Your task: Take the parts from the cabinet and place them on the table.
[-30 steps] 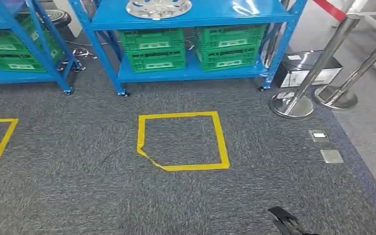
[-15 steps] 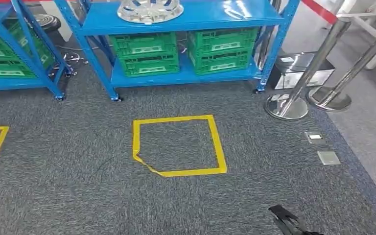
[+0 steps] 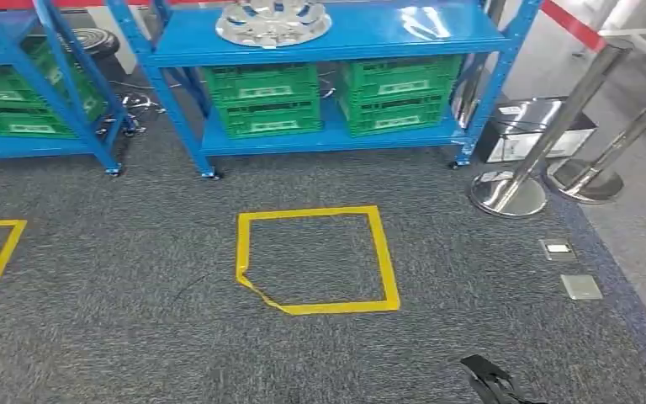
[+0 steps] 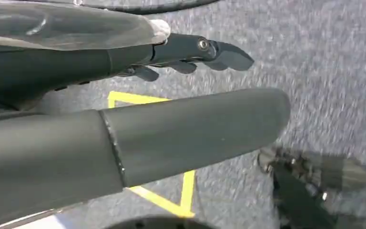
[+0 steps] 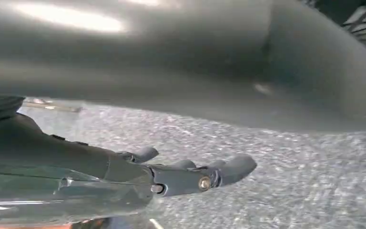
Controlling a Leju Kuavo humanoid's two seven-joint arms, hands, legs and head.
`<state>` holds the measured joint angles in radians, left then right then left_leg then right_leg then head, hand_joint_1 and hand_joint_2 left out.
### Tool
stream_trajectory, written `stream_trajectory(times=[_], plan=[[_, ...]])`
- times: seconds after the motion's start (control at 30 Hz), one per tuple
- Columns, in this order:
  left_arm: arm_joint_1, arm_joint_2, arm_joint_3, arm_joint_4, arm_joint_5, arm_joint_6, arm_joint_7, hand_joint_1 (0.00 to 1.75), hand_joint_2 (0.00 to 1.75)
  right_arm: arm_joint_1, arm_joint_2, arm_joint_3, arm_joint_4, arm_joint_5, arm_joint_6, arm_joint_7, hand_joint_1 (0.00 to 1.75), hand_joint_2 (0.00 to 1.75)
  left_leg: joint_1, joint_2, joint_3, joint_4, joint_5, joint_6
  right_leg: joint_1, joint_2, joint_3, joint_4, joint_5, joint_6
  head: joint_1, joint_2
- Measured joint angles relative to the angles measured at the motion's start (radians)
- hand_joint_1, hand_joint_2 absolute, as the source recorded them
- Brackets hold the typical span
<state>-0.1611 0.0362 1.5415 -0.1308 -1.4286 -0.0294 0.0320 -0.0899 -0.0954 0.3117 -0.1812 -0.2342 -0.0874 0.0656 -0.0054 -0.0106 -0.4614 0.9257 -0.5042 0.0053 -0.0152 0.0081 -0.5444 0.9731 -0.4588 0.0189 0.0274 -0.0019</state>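
A silver wheel cover [image 3: 273, 21] lies on the upper board of the blue cabinet [image 3: 353, 40], straight ahead across the carpet. Something clear and shiny [image 3: 425, 20] lies on the same board to its right. My right hand [image 3: 489, 380] hangs low at the picture's lower edge, far from the cabinet. In the right wrist view that right hand [image 5: 171, 176] has its fingers [image 5: 228, 169] stretched out over the carpet and holds nothing. My left hand [image 4: 186, 129] also hangs over the carpet, its fingers [image 4: 205, 50] straight and apart from the thumb, with nothing in it.
Green crates [image 3: 262, 99] [image 3: 399, 93] fill the cabinet's lower board. A yellow tape square [image 3: 383, 261] marks the carpet in front. A second blue rack [image 3: 17, 143] stands at left. Chrome barrier posts [image 3: 513, 189], a black box [image 3: 530, 126] and floor plates [image 3: 580, 286] are at right.
The whole picture has shifted, mostly downward, so the camera has moved. The wheel cover stays on its board. My right hand hangs at the same spot in the picture.
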Motion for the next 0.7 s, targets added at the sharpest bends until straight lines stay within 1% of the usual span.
stream_trajectory(times=[0.03, 0.07, 0.1, 0.13, 0.17, 0.2, 0.23, 0.27, 0.3, 0.33, 0.37, 0.4, 0.43, 0.47, 0.5, 0.53, 0.57, 0.6, 0.63, 0.67, 0.7], plan=[[-0.001, 0.000, 0.000, 0.000, 0.000, 0.000, 0.000, 0.00, 0.00, 0.000, 0.000, 0.001, 0.000, 0.000, 0.000, 0.002, 0.00, 0.00, 0.001, 0.000, 0.002, 0.004, -0.008, -0.006, -0.008, 0.000, 0.009, -0.003, 0.000, -0.006, 0.003, 0.000], [0.000, -0.003, 0.000, 0.000, 0.000, 0.000, 0.000, 0.00, 0.00, 0.001, 0.000, 0.001, 0.000, 0.000, 0.000, 0.002, 0.00, 0.00, 0.003, 0.003, -0.005, 0.034, -0.019, -0.013, -0.007, 0.000, 0.013, -0.004, -0.004, -0.011, 0.000, 0.000], [-0.002, -0.003, 0.000, 0.000, 0.000, 0.000, 0.000, 0.00, 0.00, 0.000, 0.000, 0.001, 0.000, 0.000, 0.000, 0.002, 0.00, 0.00, 0.004, 0.004, -0.040, 0.097, -0.047, -0.018, -0.007, -0.002, 0.017, -0.004, -0.007, -0.017, -0.010, 0.000], [-0.002, -0.002, 0.000, 0.000, 0.000, 0.000, 0.000, 0.00, 0.00, -0.002, 0.000, 0.002, 0.000, 0.000, 0.000, 0.001, 0.00, 0.00, 0.005, 0.004, -0.094, 0.191, -0.084, -0.023, -0.006, -0.002, 0.020, -0.004, -0.012, -0.020, -0.012, 0.000], [-0.002, -0.002, 0.000, 0.000, 0.000, 0.000, 0.000, 0.00, 0.00, -0.003, 0.000, 0.002, 0.000, 0.000, 0.000, 0.001, 0.00, 0.00, 0.006, 0.004, -0.152, 0.285, -0.114, -0.026, -0.005, -0.002, 0.024, -0.004, -0.017, -0.022, -0.013, 0.000], [-0.001, -0.002, 0.000, 0.000, 0.000, 0.000, 0.000, 0.00, 0.00, -0.002, 0.000, 0.002, 0.000, 0.000, 0.000, 0.001, 0.00, 0.00, 0.007, 0.004, -0.201, 0.352, -0.123, -0.026, -0.004, -0.001, 0.029, -0.004, -0.023, -0.022, -0.015, 0.000], [0.001, -0.002, 0.000, 0.000, 0.000, 0.000, 0.000, 0.00, 0.00, -0.001, 0.000, 0.002, 0.000, 0.000, 0.000, 0.002, 0.00, 0.00, 0.007, 0.004, -0.225, 0.368, -0.110, -0.024, -0.003, 0.000, 0.036, -0.004, -0.029, -0.022, -0.016, 0.000], [0.003, -0.002, 0.000, 0.000, 0.001, 0.000, 0.000, 0.00, 0.00, 0.000, 0.000, 0.002, 0.000, 0.000, 0.000, 0.001, 0.00, 0.00, 0.007, 0.004, -0.224, 0.334, -0.069, -0.018, -0.002, 0.001, 0.047, -0.004, -0.036, -0.022, -0.016, 0.000], [0.004, -0.003, 0.000, 0.000, 0.002, 0.000, 0.000, 0.00, 0.00, 0.000, 0.000, 0.003, 0.000, 0.000, 0.000, 0.001, 0.00, 0.00, 0.004, 0.004, -0.202, 0.262, -0.014, -0.010, -0.001, 0.003, 0.057, -0.004, -0.043, -0.022, -0.018, 0.000], [0.003, -0.003, 0.000, 0.000, 0.002, 0.000, 0.000, 0.00, 0.00, -0.001, 0.000, 0.003, 0.000, 0.000, 0.000, 0.001, 0.00, 0.00, -0.002, 0.004, -0.165, 0.159, 0.049, 0.003, 0.001, 0.003, 0.069, -0.006, -0.050, -0.020, -0.019, 0.000], [0.002, -0.001, 0.000, 0.000, 0.002, 0.000, 0.001, 0.00, 0.00, -0.002, 0.000, 0.003, 0.000, 0.000, 0.000, 0.000, 0.00, 0.00, -0.009, 0.004, -0.130, 0.064, 0.096, 0.020, 0.000, 0.003, 0.076, -0.009, -0.057, -0.019, -0.019, 0.000], [0.001, 0.005, 0.000, 0.000, 0.002, 0.002, 0.001, 0.00, 0.00, -0.004, 0.002, 0.004, 0.000, 0.000, 0.000, 0.000, 0.00, 0.00, -0.014, 0.005, -0.119, 0.043, 0.082, 0.025, 0.004, 0.002, 0.077, -0.012, -0.067, -0.013, -0.014, 0.000], [-0.001, 0.003, 0.000, 0.000, 0.003, 0.002, 0.000, 0.00, 0.00, -0.005, 0.002, 0.004, -0.001, 0.000, 0.000, 0.000, 0.00, 0.00, -0.017, 0.007, -0.115, 0.031, 0.075, 0.025, -0.002, 0.006, 0.081, -0.021, -0.071, -0.007, -0.016, 0.000], [-0.001, 0.006, 0.000, 0.000, 0.003, 0.003, 0.001, 0.00, 0.00, -0.005, 0.002, 0.004, -0.001, 0.000, 0.000, 0.000, 0.00, 0.00, -0.019, 0.005, -0.110, 0.023, 0.072, 0.027, -0.004, 0.004, 0.089, -0.034, -0.070, -0.001, -0.020, 0.000], [-0.001, 0.008, 0.000, 0.000, 0.003, 0.004, 0.001, 0.00, 0.00, -0.003, 0.002, 0.004, -0.001, 0.000, 0.000, 0.000, 0.00, 0.00, -0.018, 0.003, -0.102, 0.003, 0.077, 0.034, -0.003, 0.003, 0.105, -0.018, -0.048, 0.008, -0.019, 0.000], [-0.001, 0.007, 0.000, 0.000, 0.004, 0.006, 0.001, 0.00, 0.00, -0.004, 0.002, 0.004, -0.001, 0.000, 0.000, 0.000, 0.00, 0.00, -0.016, 0.004, -0.086, -0.010, 0.074, 0.040, 0.000, 0.003, 0.118, -0.031, -0.047, 0.015, -0.017, 0.000], [0.002, 0.003, 0.000, 0.000, 0.005, 0.006, 0.001, 0.00, 0.00, -0.004, 0.002, 0.005, -0.001, 0.000, 0.001, 0.000, 0.00, 0.00, -0.008, 0.004, -0.065, -0.021, 0.084, 0.039, -0.005, -0.001, 0.110, -0.025, -0.066, 0.019, -0.017, 0.000], [0.002, 0.004, 0.000, 0.000, 0.005, 0.006, 0.001, 0.00, 0.00, -0.005, 0.003, 0.005, -0.001, 0.000, 0.003, 0.000, 0.00, 0.00, -0.008, 0.003, -0.056, -0.023, 0.080, 0.044, -0.002, -0.002, 0.095, 0.016, -0.089, 0.023, -0.012, 0.000], [0.001, 0.003, 0.000, 0.000, 0.005, 0.006, 0.001, 0.00, 0.00, -0.007, 0.003, 0.006, -0.001, 0.000, 0.002, 0.000, 0.00, 0.00, -0.009, 0.004, -0.048, -0.023, 0.074, 0.047, -0.004, -0.002, 0.055, 0.092, -0.123, 0.025, -0.005, 0.000], [0.001, 0.003, 0.000, 0.000, 0.005, 0.006, -0.002, 0.00, 0.00, -0.008, 0.003, 0.006, -0.001, 0.000, 0.002, 0.000, 0.00, 0.00, -0.009, 0.005, -0.043, -0.023, 0.067, 0.046, -0.004, -0.002, 0.007, 0.174, -0.156, 0.030, 0.001, 0.000], [0.001, 0.002, 0.000, 0.000, 0.005, 0.006, -0.005, 0.00, 0.00, -0.007, 0.002, 0.006, -0.001, 0.000, 0.001, 0.000, 0.00, 0.00, -0.009, 0.005, -0.036, -0.022, 0.061, 0.046, -0.004, -0.002, -0.036, 0.242, -0.182, 0.032, 0.000, 0.000]])
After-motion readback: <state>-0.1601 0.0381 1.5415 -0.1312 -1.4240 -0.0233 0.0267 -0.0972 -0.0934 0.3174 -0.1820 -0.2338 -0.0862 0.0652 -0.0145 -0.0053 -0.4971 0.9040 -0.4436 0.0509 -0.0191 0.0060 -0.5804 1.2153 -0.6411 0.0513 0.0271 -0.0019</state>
